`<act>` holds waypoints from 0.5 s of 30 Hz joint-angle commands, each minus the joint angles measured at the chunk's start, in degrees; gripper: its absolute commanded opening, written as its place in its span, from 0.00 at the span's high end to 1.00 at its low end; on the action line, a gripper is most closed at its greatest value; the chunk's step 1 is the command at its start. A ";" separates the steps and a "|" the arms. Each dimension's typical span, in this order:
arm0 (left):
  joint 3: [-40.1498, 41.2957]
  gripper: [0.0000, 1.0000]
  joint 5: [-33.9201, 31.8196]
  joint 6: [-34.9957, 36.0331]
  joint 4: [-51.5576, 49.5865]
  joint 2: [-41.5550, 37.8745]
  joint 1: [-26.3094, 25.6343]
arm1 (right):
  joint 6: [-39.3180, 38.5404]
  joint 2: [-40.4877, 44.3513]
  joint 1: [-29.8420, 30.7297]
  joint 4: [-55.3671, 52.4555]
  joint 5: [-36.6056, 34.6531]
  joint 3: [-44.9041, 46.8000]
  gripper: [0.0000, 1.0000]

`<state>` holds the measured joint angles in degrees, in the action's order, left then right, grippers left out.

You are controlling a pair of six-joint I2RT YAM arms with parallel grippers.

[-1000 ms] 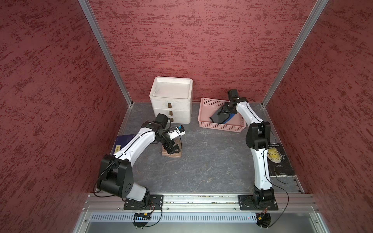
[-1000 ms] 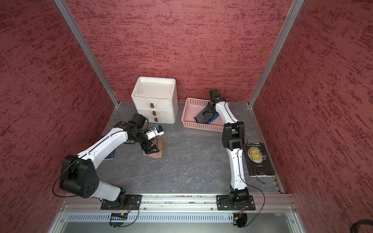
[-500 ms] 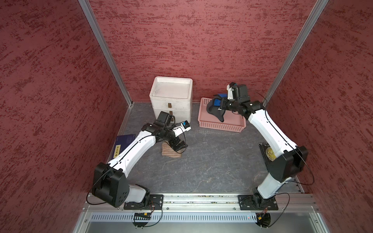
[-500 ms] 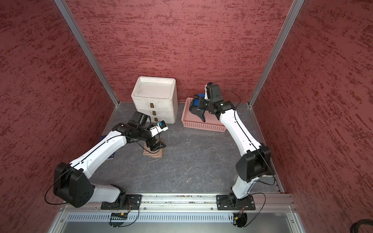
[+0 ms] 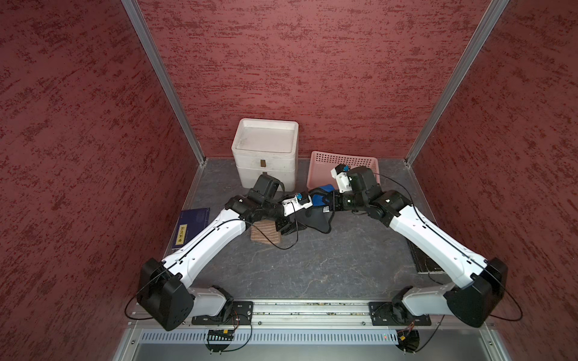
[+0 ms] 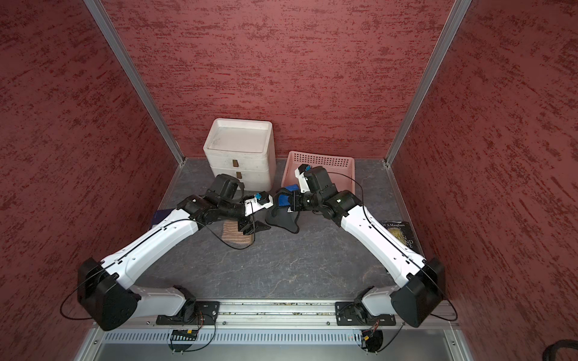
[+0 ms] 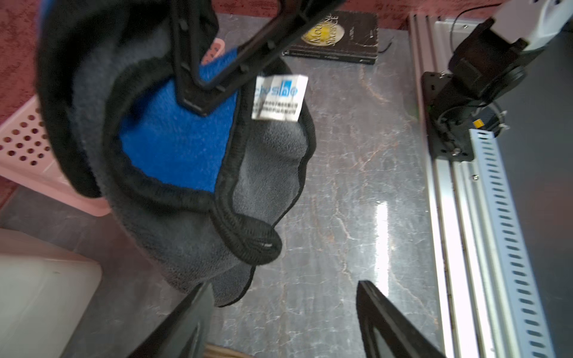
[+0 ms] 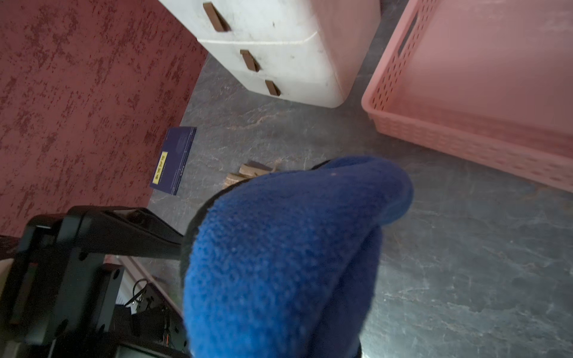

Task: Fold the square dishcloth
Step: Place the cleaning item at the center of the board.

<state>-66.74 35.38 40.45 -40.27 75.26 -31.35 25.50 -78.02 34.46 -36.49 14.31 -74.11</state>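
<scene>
Pre-fold pickup — right tool [image 7: 198, 99] pinches the bunched dishcloth [image 7: 173, 145] mid-frame, over the counter [image 5: 312, 265]; left tool [image 7: 283, 286], spread at lower frame, likely must catch its dangling corner next.

Both top views look down from high above the front rail [image 5: 312, 308] toward the back wall [image 5: 312, 78], far enough that I get the whole table [image 5: 312, 265]. My left wrist view sits close to the cloth [image 7: 179, 145], looking past it to the dark book [image 7: 341, 34] and rail. My right wrist view, nearly against the same cloth, faces the drawers [image 8: 279, 46] and basket [image 8: 465, 145].
</scene>
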 commanded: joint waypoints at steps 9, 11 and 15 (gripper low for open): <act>3.89 0.26 11.21 8.13 -10.25 -6.78 17.36 | -2.52 1.52 1.64 3.25 21.59 0.74 1.00; 5.82 0.25 5.64 8.55 -9.41 -6.17 16.31 | -3.77 -0.54 1.09 0.62 17.09 1.85 1.00; 8.99 0.21 -3.61 10.67 -8.13 -2.18 11.47 | -3.63 -8.34 -2.87 0.19 13.20 11.03 0.97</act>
<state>-59.88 39.00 48.34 -48.45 70.57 -17.19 22.81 -80.31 34.54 -34.63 29.28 -69.49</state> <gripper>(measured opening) 0.784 0.059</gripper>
